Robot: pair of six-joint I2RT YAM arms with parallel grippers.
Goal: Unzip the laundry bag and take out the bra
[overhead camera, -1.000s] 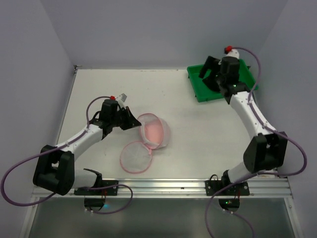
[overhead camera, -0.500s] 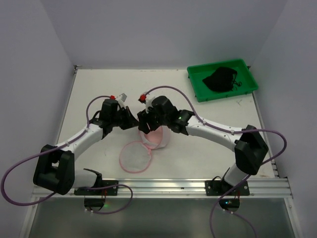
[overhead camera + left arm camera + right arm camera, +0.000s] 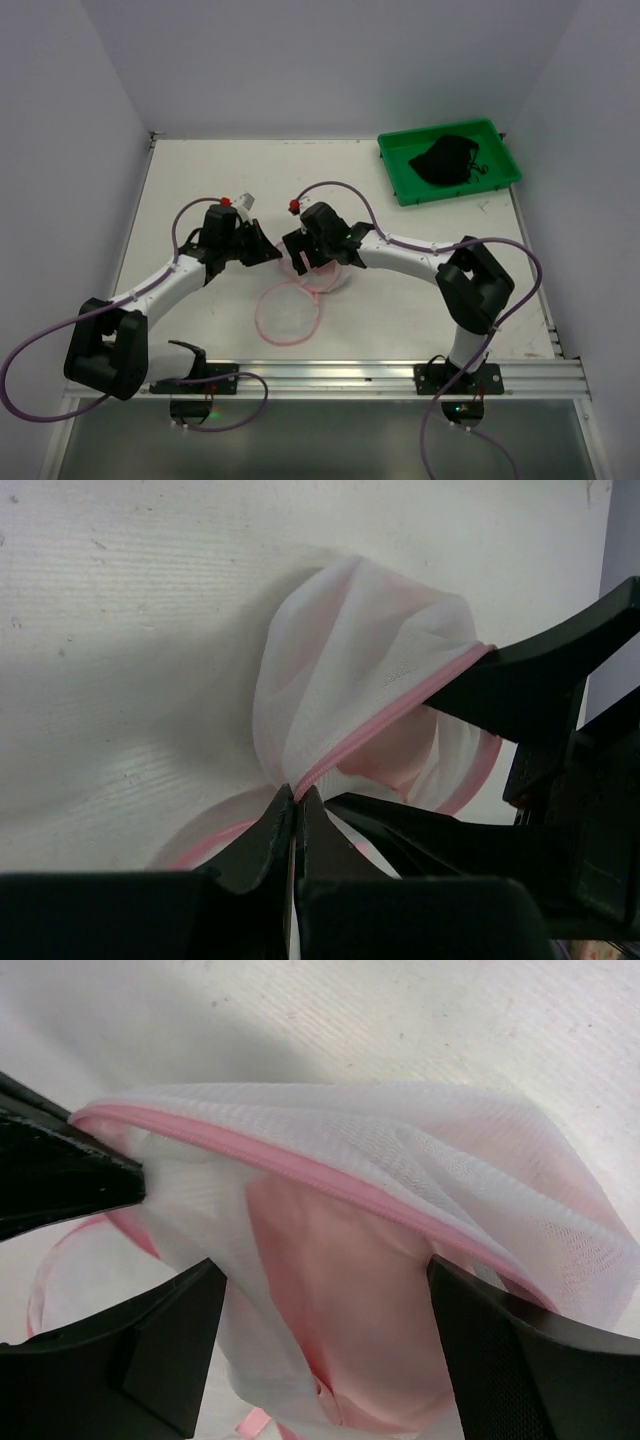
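Left wrist view: pinched the pink zipper rim [image 3: 385, 715] of the laundry bag [image 3: 350, 650] tight in the left tool [image 3: 297, 792]. Spread the right tool [image 3: 322, 1265] wide at the bag's mouth, straddling the bra [image 3: 345, 1325] inside. Rested the bag on the desk [image 3: 200, 180].

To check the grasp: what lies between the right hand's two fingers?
The right hand straddles the pale pink bra inside the opened laundry bag; the right wrist view shows it.
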